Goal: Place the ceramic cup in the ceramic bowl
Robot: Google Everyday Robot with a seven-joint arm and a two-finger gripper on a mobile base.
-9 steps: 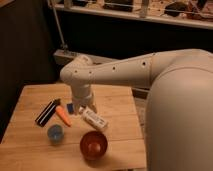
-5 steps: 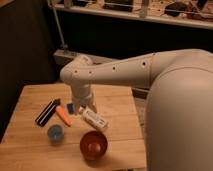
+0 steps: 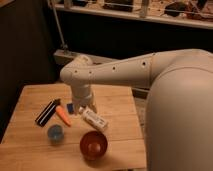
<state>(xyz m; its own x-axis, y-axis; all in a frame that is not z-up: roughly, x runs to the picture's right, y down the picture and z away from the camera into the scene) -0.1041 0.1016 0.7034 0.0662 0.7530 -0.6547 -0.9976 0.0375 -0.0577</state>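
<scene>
The ceramic cup (image 3: 55, 133), small, round and light blue, stands on the wooden table (image 3: 30, 97) near its front left. The ceramic bowl (image 3: 93, 144), glossy reddish-brown, stands to the cup's right near the front edge. My gripper (image 3: 85, 107) hangs from the white arm over the middle of the table, behind the cup and bowl and apart from both. It is high above a white packet (image 3: 94, 119).
A black flat bar (image 3: 47, 111) and an orange carrot-like piece (image 3: 63, 115) lie left of the gripper. A small dark-blue piece (image 3: 70, 107) lies beside them. My large white arm fills the right side. A dark shelf runs along the back.
</scene>
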